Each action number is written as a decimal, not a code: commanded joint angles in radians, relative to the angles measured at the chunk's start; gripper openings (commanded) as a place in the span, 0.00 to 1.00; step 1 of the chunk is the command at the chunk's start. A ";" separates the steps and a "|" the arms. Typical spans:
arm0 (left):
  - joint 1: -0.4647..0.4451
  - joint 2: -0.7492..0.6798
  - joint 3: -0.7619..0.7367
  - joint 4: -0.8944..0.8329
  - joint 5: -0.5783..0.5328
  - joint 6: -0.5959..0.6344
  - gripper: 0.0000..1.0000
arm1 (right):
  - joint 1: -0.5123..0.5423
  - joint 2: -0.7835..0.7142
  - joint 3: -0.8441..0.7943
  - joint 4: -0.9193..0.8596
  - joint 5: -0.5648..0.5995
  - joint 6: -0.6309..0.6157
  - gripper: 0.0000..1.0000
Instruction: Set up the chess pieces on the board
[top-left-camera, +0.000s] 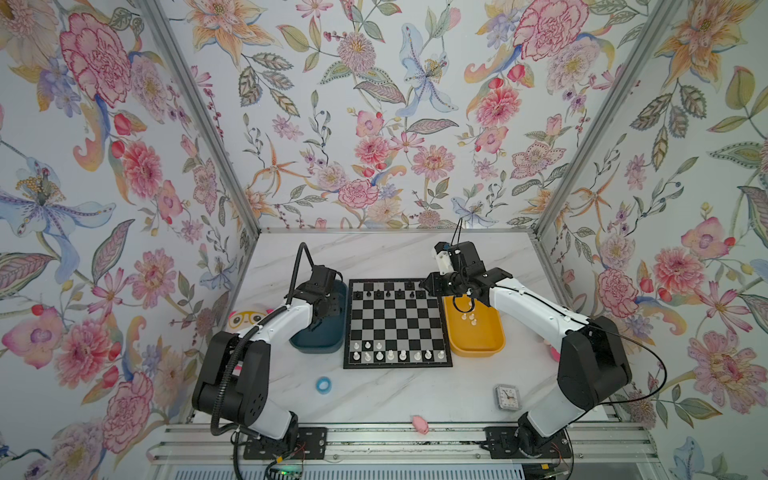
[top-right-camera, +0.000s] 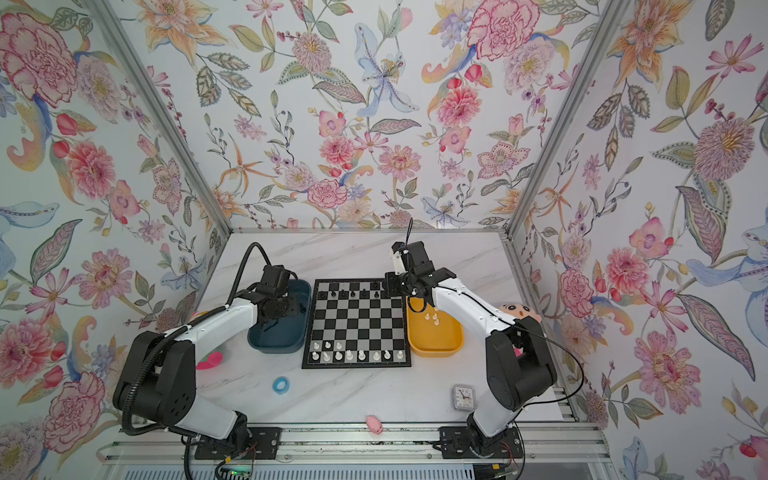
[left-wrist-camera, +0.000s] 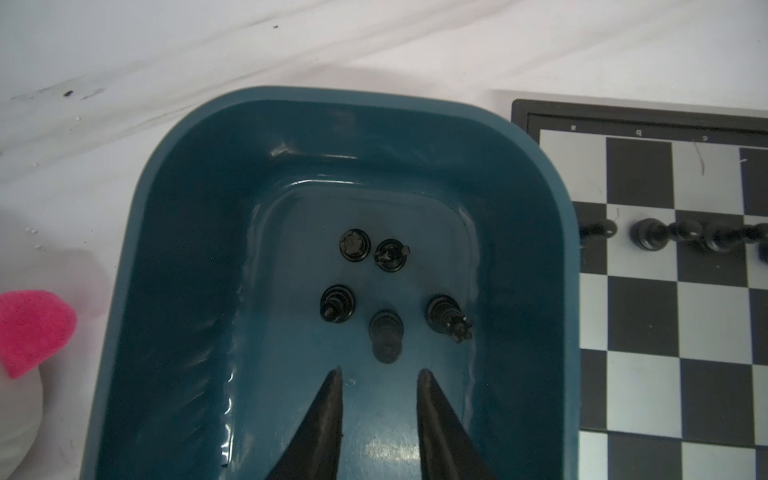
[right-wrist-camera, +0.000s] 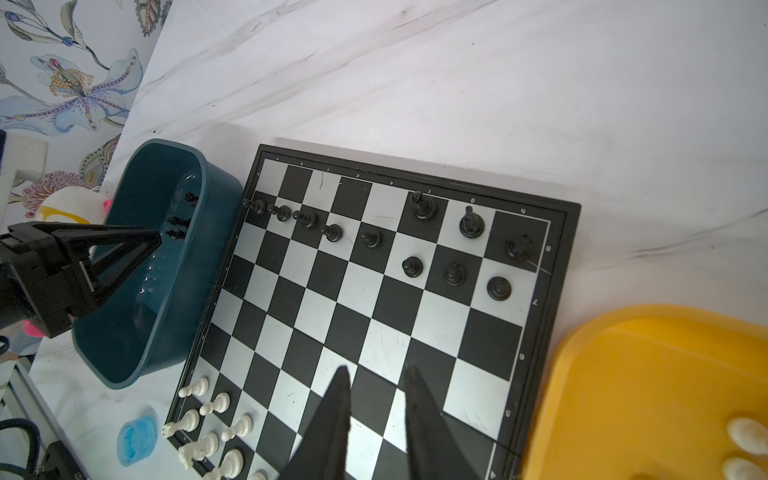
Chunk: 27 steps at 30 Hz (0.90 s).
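Left gripper hangs inside the teal bin, its jaws a narrow gap apart with nothing between them. The right gripper hovers over the board, toward the side where the yellow bin sits, also slightly parted and empty.

Just ahead of the left jaws stands the nearest black piece, one of five loose in the teal bin, which lies against the board's opposite side. On the board, black pawns fill the second row from the far edge. Three black back-row pieces stand on the far row at its yellow-bin end. White pieces line the near edge, and more white ones wait in the yellow bin.

The chessmen look light, hard and smooth, so one is likely to tip or slip out of a pinch. The safest hold is probably from above, across the stem below the head. Two neighbours flank the nearest piece closely and could be knocked, and the bin's walls limit a sideways approach.

Off the board's near edge, a blue ring, a small clock and a pink toy lie well apart from the work.
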 joint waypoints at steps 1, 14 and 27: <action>0.012 0.018 0.023 0.007 0.013 0.003 0.33 | 0.006 0.015 0.026 -0.013 0.004 0.007 0.25; 0.021 0.094 0.037 0.042 0.001 0.018 0.32 | 0.006 0.010 0.021 -0.008 0.003 0.009 0.25; 0.028 0.122 0.046 0.057 0.007 0.016 0.30 | 0.006 0.009 0.019 -0.008 0.004 0.013 0.25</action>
